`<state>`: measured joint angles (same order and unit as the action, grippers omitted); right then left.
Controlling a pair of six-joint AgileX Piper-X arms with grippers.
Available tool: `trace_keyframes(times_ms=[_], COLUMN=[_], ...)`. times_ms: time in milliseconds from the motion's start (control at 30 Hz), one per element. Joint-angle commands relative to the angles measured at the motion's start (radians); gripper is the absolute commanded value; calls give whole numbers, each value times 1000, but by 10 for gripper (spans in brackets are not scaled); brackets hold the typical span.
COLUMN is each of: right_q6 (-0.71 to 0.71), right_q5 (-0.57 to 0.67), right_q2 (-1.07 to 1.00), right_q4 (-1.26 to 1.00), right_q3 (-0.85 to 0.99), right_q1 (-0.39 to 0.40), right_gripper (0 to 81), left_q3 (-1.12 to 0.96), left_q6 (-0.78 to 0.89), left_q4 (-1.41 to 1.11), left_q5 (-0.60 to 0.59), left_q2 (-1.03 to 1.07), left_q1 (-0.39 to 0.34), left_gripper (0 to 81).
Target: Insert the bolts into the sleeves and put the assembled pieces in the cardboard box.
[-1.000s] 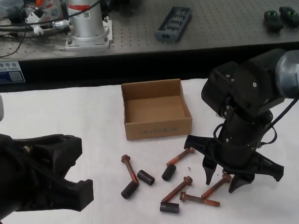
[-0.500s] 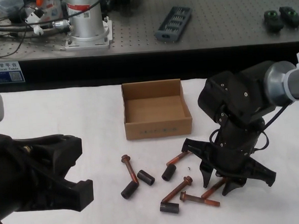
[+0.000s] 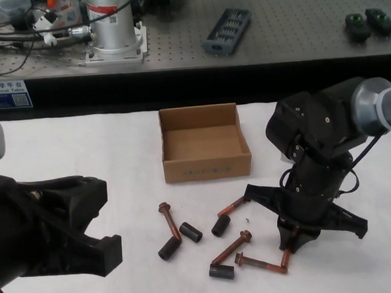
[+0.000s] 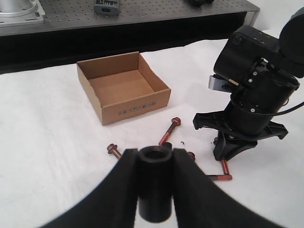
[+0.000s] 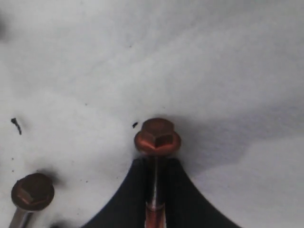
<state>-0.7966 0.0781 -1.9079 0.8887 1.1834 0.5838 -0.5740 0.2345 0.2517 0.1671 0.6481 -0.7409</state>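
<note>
In the high view the cardboard box (image 3: 207, 167) stands open on the white-covered bench (image 3: 82, 147). Just in front of it, loose bolts (image 3: 168, 220) and black sleeves (image 3: 191, 232) lie scattered. The right hand (image 3: 291, 241) points down at the right edge of that scatter, well apart from the box, and the left arm (image 3: 41, 229) is at the near left. In the left wrist view the left hand (image 4: 155, 156) is closed on the gripped sleeve (image 4: 154, 190), which is clamped upright between both fingers (image 4: 126, 183) with its open end up. The box, a few bolts and the right hand lie beyond it. In the right wrist view the right hand's fingers are pinched almost together on the shank of the held bolt (image 5: 157, 136), just under its hexagonal head. A second bolt head (image 5: 32, 191) lies near it on the white cloth (image 5: 228, 71).
</note>
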Motion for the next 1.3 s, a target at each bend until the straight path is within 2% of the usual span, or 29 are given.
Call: trace_keyframes(times_ms=[0,133,267,367,600,767,900,1100,1200,1267], right_q6=[87,283,426,484,680,704,702,708,708,716], right_q5=[-63,-135,-178,-182,-141,-101,-78,-52,33,103], right_q2=[9,76,175,267,470,607,764,1035,1165,1224], right_q4=[-36,-100,-170,-223,-280,-338,-483,-632,-656,-704], right_q3=[8,8,6,6,3,-28,-162,-397,-479,-533], right_q1=[-11,-11,-11,-11,18,65,113,171,175,175], right_gripper=[28,28,28,28,28,28,28,28,28,28], left_q3=[-6,-6,-6,-6,-6,-6,-6,-6,24,67], left_q6=[-12,-12,-12,-12,-81,-130,-224,-210,-206,-146], left_q4=[-6,-6,-6,-6,-52,-200,-380,-495,-545,-650], left_q5=[4,-13,-123,-174,-183,-270,-395,-548,-611,-637], left_q2=[-7,-5,14,45,138,202,256,316,320,320], left_q1=[2,2,2,2,2,2,2,-1,-1,-1], left_gripper=[6,6,6,6,6,6,6,6,6,6])
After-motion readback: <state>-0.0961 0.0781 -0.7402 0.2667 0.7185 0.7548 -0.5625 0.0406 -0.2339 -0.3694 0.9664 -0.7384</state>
